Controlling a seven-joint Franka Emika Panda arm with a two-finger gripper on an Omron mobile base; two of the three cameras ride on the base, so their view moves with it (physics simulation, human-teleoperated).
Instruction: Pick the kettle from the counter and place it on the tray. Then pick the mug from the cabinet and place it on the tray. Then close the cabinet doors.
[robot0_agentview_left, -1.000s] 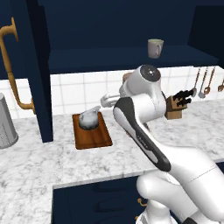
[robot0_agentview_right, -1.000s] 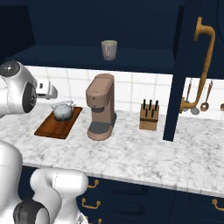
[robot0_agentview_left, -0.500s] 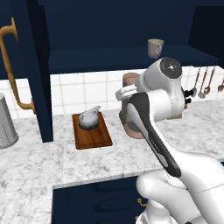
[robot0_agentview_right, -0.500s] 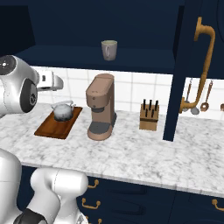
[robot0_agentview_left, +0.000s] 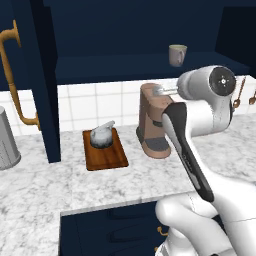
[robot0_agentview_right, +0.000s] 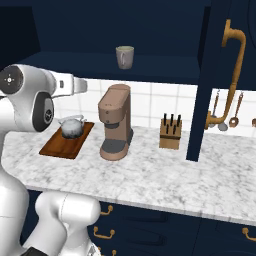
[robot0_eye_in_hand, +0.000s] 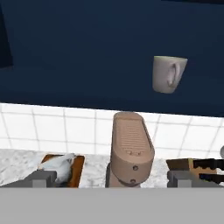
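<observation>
Gripper hovering above coffee machine, jaws spread wide, empty. Kettle sitting on tray. Mug standing on cabinet shelf.

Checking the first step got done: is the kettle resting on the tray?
Touching. In the left base view the kettle sits directly on the tray, no gap beneath it; the right base view agrees.
</observation>
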